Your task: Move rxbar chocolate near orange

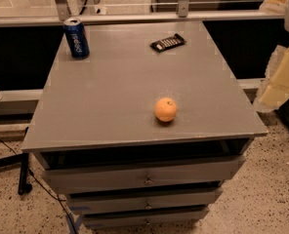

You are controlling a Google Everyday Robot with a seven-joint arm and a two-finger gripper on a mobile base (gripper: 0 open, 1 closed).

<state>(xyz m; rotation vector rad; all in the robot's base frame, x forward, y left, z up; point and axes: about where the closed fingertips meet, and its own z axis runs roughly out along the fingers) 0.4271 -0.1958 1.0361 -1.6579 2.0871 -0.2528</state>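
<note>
The rxbar chocolate is a flat black wrapper with white lettering. It lies at a slight angle at the far right of the grey cabinet top. The orange sits toward the front of the top, right of centre, well apart from the bar. My gripper shows as a pale cream shape at the right edge of the view, beyond the cabinet's right side and off the top. It touches nothing on the top.
A blue soda can stands upright at the far left corner of the top. The cabinet has several drawers below. A metal rail runs behind it. Cables lie on the speckled floor at the left.
</note>
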